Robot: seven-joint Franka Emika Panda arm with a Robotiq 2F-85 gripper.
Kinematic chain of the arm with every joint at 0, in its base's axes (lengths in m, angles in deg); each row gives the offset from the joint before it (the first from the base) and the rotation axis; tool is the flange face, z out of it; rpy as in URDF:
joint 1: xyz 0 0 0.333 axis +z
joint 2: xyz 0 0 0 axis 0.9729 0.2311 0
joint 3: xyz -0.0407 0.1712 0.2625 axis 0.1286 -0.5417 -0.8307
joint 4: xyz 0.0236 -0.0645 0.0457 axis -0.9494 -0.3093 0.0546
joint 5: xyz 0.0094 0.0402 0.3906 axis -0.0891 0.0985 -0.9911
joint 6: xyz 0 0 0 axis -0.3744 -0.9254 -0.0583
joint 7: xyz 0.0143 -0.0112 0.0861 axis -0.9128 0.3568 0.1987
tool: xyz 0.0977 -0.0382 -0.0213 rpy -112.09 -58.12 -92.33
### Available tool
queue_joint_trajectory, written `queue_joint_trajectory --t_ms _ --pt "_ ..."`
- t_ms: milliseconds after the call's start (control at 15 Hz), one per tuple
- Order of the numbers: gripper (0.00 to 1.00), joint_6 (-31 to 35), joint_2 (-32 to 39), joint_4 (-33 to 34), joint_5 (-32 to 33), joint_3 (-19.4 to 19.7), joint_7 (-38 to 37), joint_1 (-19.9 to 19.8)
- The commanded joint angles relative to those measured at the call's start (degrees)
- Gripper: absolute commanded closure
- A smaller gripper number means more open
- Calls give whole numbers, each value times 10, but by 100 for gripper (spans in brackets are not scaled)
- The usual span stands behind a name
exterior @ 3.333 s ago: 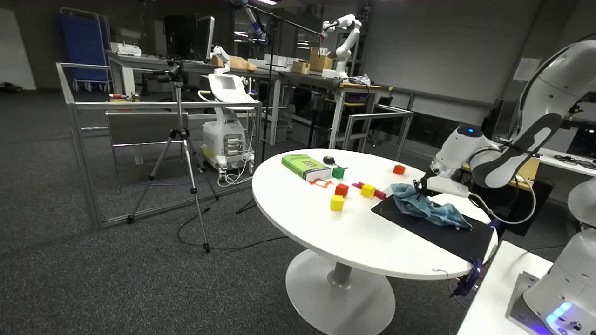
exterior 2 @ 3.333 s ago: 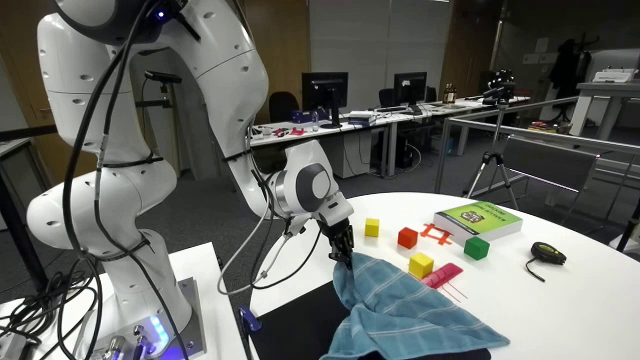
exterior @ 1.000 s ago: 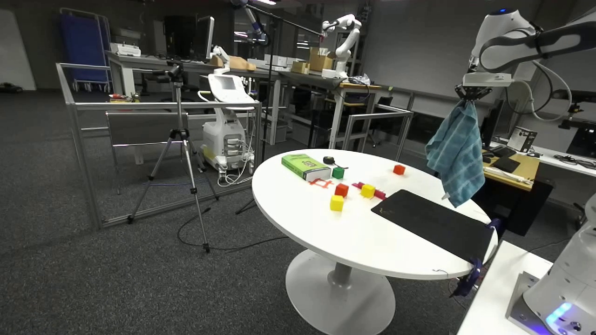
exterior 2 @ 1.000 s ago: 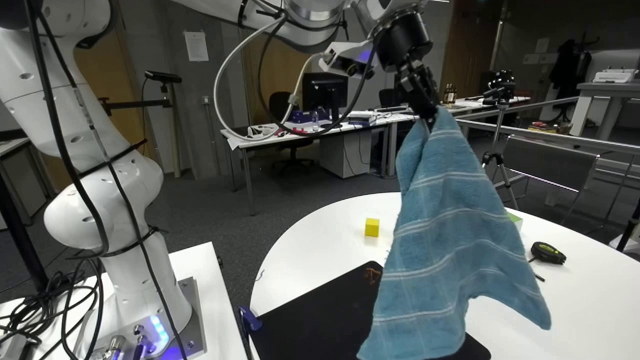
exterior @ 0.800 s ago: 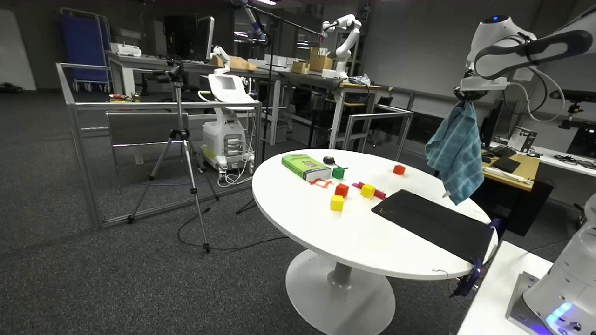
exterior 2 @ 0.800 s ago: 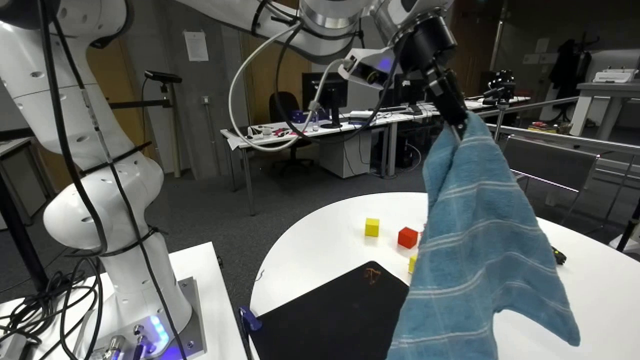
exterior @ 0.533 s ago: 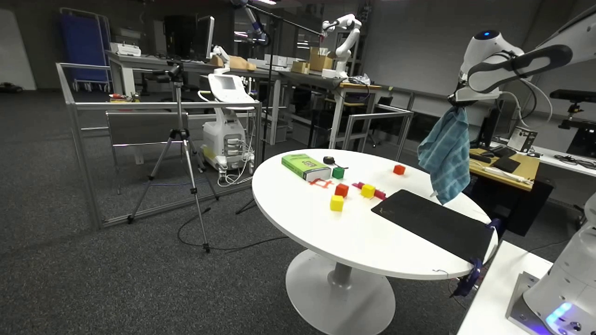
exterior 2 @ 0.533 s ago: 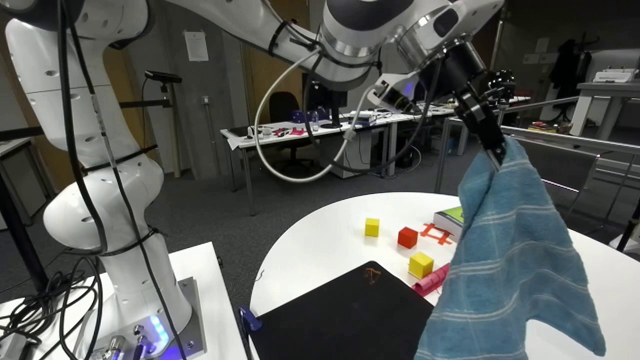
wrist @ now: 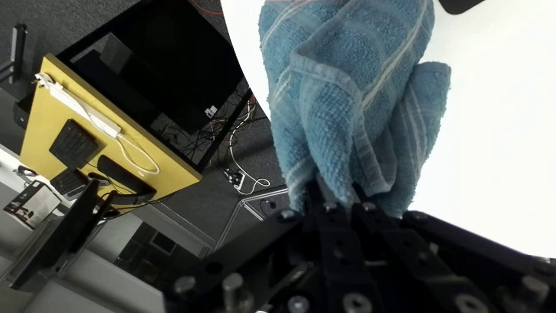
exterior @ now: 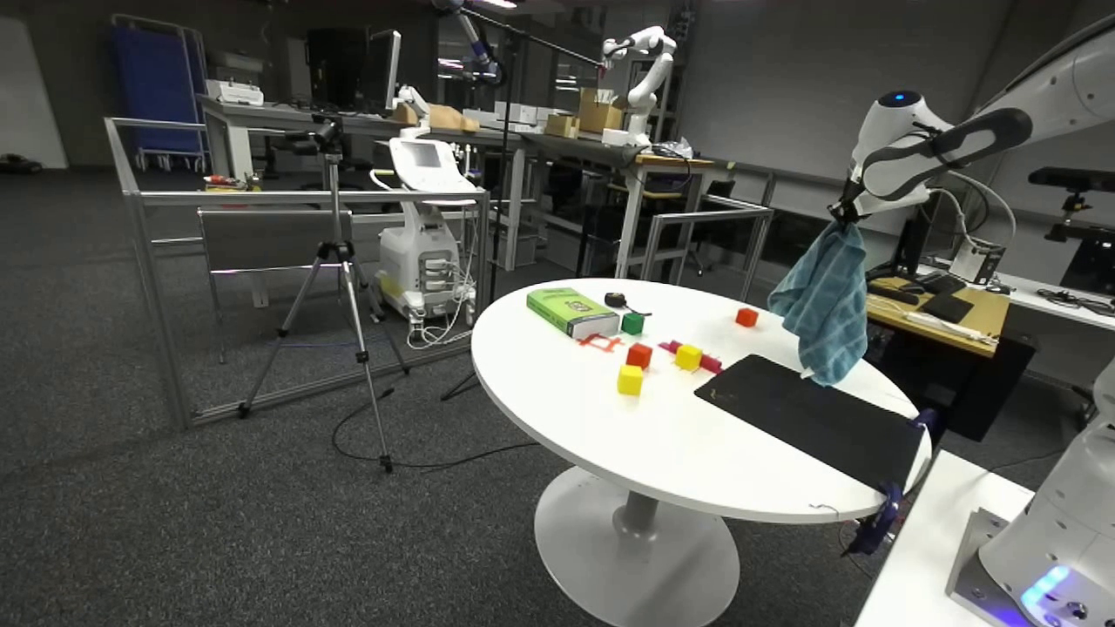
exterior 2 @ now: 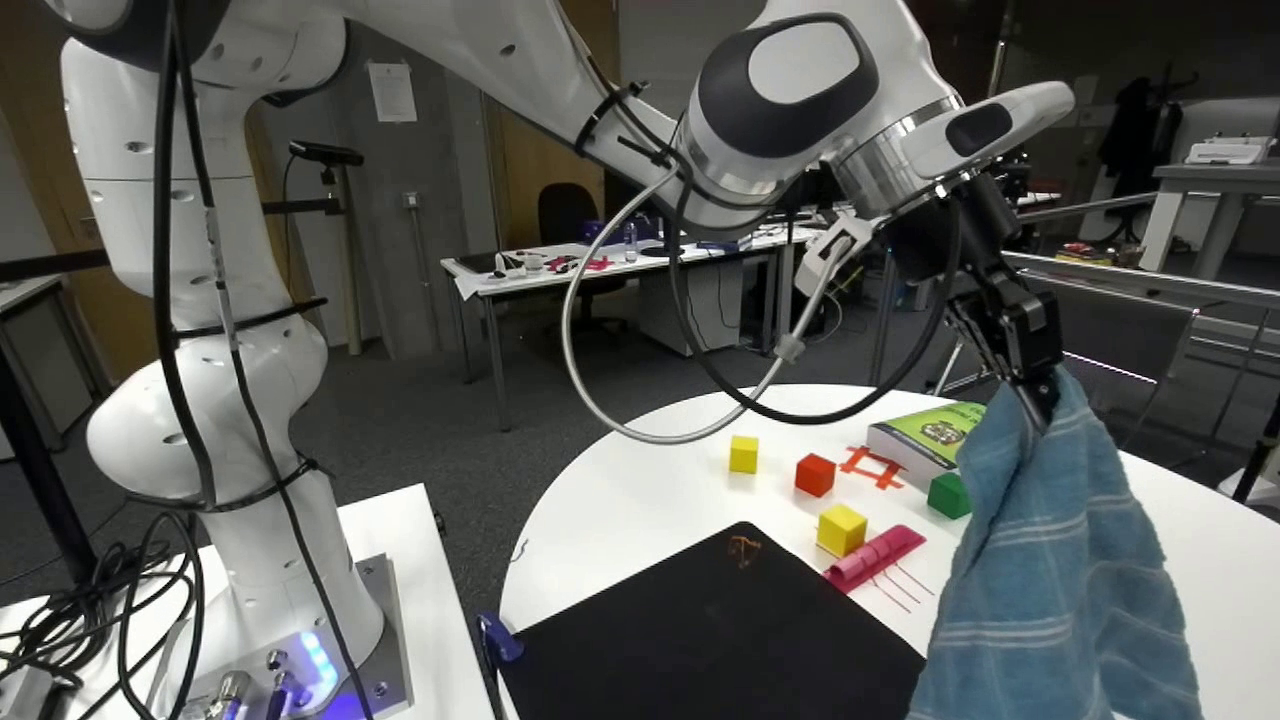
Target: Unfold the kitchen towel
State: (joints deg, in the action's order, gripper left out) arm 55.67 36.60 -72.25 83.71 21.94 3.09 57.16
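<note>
My fingers [exterior 2: 1042,393] grip the towel [exterior 2: 1060,570]; below their level I see mat [exterior 2: 720,630], cubes [exterior 2: 814,475] and book [exterior 2: 922,440] on the desk [exterior 2: 620,510].

No text can be read, even on the green book [exterior 2: 922,434].

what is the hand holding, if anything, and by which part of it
The towel, pinched in the hand by its bunched top end; the rest hangs down.

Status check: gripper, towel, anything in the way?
Gripper shut on kitchen towel. Hanging in folds, not laid flat. Pink piece beside black mat might get in the way.
</note>
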Motion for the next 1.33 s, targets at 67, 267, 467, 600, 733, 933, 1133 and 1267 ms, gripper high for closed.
queue_joint_trajectory --t_ms 67,267,467,600,733,933,1133,1267 --pt "99 36 -11 -26 -7 7 80 11" --pt "99 59 -29 -67 5 3 115 18" --pt "99 81 -53 -121 19 0 134 26" --pt "99 64 -77 -157 28 -4 129 32" --pt "99 42 -102 -191 36 -10 116 34" --pt "99 3 -143 -239 27 -22 99 31" --pt "99 -62 -187 -279 -4 -39 76 32" --pt "99 -109 -210 -301 -33 -53 56 34"
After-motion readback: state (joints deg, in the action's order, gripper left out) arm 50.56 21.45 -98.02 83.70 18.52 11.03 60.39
